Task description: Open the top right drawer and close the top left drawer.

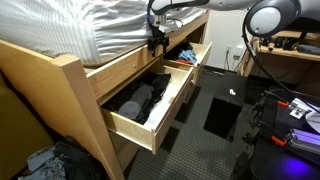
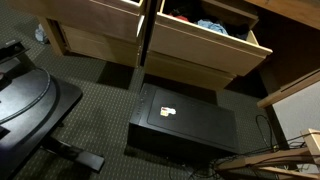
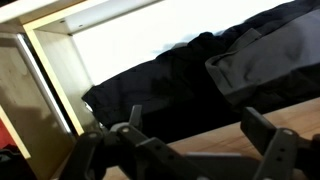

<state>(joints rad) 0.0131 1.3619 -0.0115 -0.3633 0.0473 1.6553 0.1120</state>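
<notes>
In an exterior view the top left drawer [image 1: 131,127], wide light pine, stands pulled far out with dark grey and black clothes [image 1: 140,100] inside. Behind it the top right drawer [image 1: 196,52], smaller-looking with light pine sides, is also pulled out; it shows in an exterior view [image 2: 205,45] holding blue and red items. My gripper [image 1: 157,42] hangs beside the bed frame, over the back end of the wide drawer. In the wrist view the gripper [image 3: 200,132] is open and empty, its fingers over a pine panel [image 3: 205,138] with the dark clothes [image 3: 170,85] beyond.
A striped grey mattress [image 1: 110,25] lies on the bed above the drawers. A black box [image 1: 225,105] sits on the dark carpet in front of them, also in an exterior view [image 2: 180,120]. A black stand [image 2: 30,100] is nearby. A cluttered desk [image 1: 290,45] stands at the far side.
</notes>
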